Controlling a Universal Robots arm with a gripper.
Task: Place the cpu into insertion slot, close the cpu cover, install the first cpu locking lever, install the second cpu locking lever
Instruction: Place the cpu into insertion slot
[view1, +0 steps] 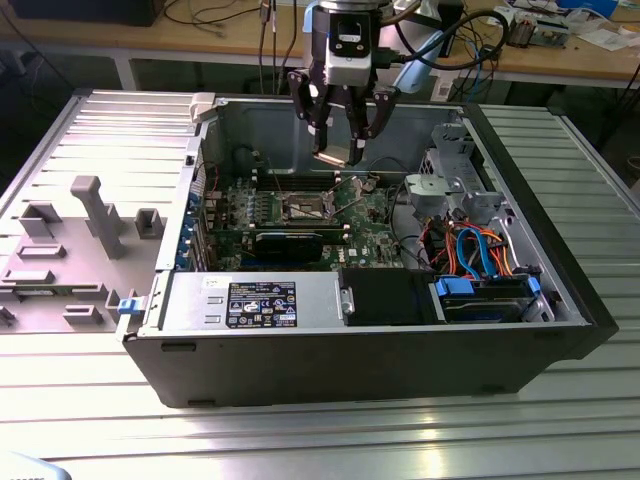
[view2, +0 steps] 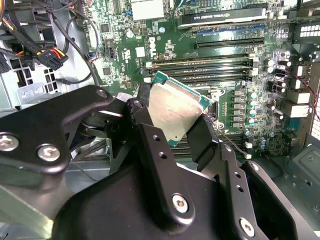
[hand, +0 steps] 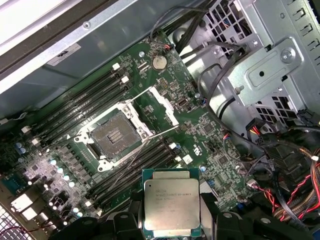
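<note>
Gripper: black-fingered gripper (view1: 336, 150), pinched shut on two opposite edges of the chip, nothing else in it
Cpu: thin square chip, pale silvery metal face, green rim (hand: 171, 207), hanging in the air over the board, clear of the socket
Slot: square socket, dark centre, silvery rim (hand: 114, 135), bare, nothing on it
Cover: thin silvery metal frame (hand: 165, 106), flipped open at the socket's edge
Room: open black computer case (view1: 400, 350), walls all round; grey metal drive cage (view1: 450, 190) crowds the exterior view's right
Count: one chip, one socket, one cover
</note>
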